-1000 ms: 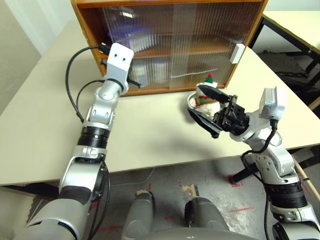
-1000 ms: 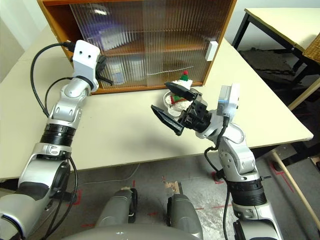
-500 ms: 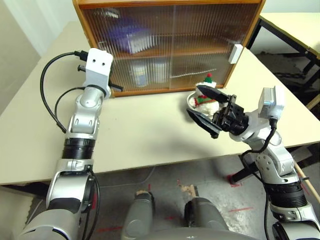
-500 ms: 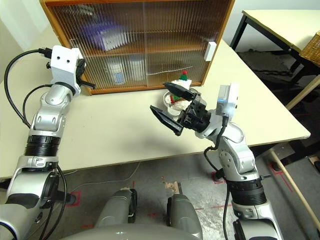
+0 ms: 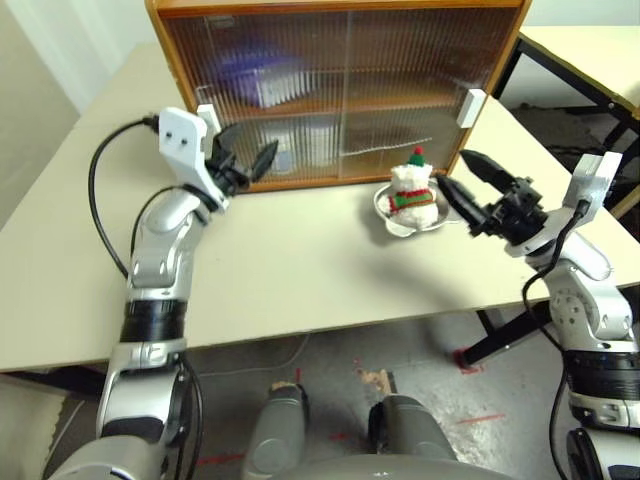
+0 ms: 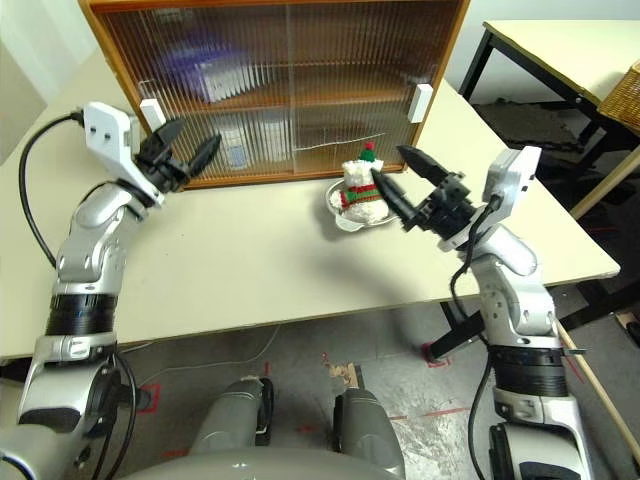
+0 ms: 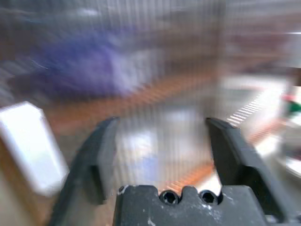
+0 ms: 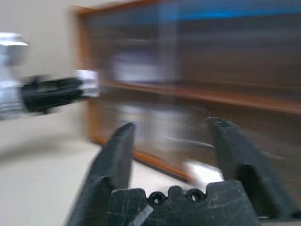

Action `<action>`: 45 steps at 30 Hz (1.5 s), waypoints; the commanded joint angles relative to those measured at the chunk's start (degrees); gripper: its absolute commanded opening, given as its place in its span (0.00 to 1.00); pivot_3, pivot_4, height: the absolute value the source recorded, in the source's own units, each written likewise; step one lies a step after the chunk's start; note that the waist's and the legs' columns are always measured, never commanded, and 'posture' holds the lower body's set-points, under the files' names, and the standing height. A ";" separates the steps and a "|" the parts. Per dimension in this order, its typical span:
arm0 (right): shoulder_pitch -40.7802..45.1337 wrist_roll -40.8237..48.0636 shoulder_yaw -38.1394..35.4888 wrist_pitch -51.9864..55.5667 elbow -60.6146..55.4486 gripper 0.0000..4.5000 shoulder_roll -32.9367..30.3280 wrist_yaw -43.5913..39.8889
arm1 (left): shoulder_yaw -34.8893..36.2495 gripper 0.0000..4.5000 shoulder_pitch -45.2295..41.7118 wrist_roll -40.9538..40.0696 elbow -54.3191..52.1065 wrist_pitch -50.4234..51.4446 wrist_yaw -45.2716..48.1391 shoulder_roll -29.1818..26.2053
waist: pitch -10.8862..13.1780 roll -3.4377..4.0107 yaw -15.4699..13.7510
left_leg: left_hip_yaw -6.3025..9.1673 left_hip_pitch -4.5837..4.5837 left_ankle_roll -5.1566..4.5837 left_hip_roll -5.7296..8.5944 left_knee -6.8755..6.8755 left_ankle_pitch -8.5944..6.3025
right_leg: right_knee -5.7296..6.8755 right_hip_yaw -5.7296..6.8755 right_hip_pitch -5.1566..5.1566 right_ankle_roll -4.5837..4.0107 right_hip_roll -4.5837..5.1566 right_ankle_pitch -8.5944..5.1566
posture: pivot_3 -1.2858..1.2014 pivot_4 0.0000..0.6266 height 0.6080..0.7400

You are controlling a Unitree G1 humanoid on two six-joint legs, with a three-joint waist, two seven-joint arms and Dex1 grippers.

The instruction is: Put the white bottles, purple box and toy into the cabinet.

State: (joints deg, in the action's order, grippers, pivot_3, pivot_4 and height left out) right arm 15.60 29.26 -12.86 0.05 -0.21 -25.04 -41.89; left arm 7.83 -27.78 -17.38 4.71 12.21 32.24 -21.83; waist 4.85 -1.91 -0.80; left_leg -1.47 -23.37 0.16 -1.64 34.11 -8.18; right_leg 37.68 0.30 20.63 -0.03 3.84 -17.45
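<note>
Both sliding doors of the cabinet [image 5: 340,60] appear drawn across, with the purple box [image 5: 255,80] and white bottles [image 5: 300,140] seen behind the ribbed panels. The toy [image 5: 413,186] sits in a steel bowl [image 5: 385,212] on the desk [image 5: 300,260], outside. If the toy is lifted before a door is slid aside, it could be pushed against the panel. The left gripper [image 5: 240,160] is held near the left door handle [image 5: 208,118], jaws apart and empty. The right gripper [image 5: 467,182] is held just beside the toy, jaws apart, holding nothing.
</note>
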 commanded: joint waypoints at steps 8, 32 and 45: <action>12.88 -6.98 -6.54 -0.94 19.56 0.00 -3.83 12.62 | 1.08 1.00 8.87 -8.78 -7.12 4.68 11.26 -5.41 | -0.03 -0.02 1.44 | -0.56 0.12 -0.03 -0.14 0.00 0.02 | 0.05 -0.41 0.10 0.14 -0.09 0.12 | 0.54 0.02 1.00; 33.94 -13.89 -3.08 -3.74 50.37 0.00 -4.88 10.69 | -0.08 1.00 12.56 -9.43 -13.32 8.24 9.58 -5.28 | -0.05 -0.06 1.20 | -0.69 0.03 -0.42 -0.10 -0.01 0.03 | -0.04 -0.86 0.35 0.17 -0.14 0.45 | 0.56 0.03 1.00; 45.38 -17.74 -2.70 -8.37 67.36 0.00 -2.19 13.27 | 0.43 1.00 13.19 -9.06 -12.09 6.76 9.98 -5.79 | -0.05 -0.05 1.07 | -0.73 -0.01 -0.43 -0.10 -0.01 0.04 | -0.01 -0.90 0.43 0.08 -0.14 0.55 | 0.57 0.03 1.00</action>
State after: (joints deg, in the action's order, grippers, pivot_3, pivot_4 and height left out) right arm 60.39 12.44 -16.14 -7.22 65.36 -27.29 -29.25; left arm 8.33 -15.29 -26.85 -7.92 19.44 42.13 -27.24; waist 4.80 -1.97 0.27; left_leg -2.20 -23.38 -0.27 -1.74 34.09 -8.14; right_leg 37.66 -0.60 21.07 0.05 3.71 -16.91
